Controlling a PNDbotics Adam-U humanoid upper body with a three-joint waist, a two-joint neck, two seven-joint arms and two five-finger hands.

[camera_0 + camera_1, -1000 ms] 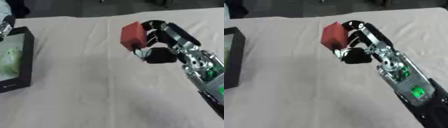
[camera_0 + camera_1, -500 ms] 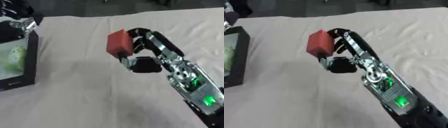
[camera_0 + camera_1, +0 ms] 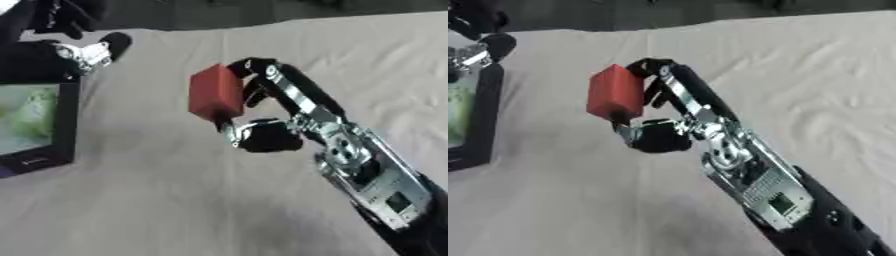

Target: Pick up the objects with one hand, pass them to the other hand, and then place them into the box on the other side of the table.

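Right hand (image 3: 271,117) grips a red block (image 3: 215,93) above a wrinkled white cloth (image 3: 157,190). Left hand (image 3: 79,47) at 10 o'clock, fingers unclear, by the box (image 3: 66,125).

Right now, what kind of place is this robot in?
Probably a robot practice table in a lab: a cloth-covered table, a black box at its left side, and the right hand holding a red block.

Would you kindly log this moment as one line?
right hand: holds red block aloft | left hand: over box | handover: not yet
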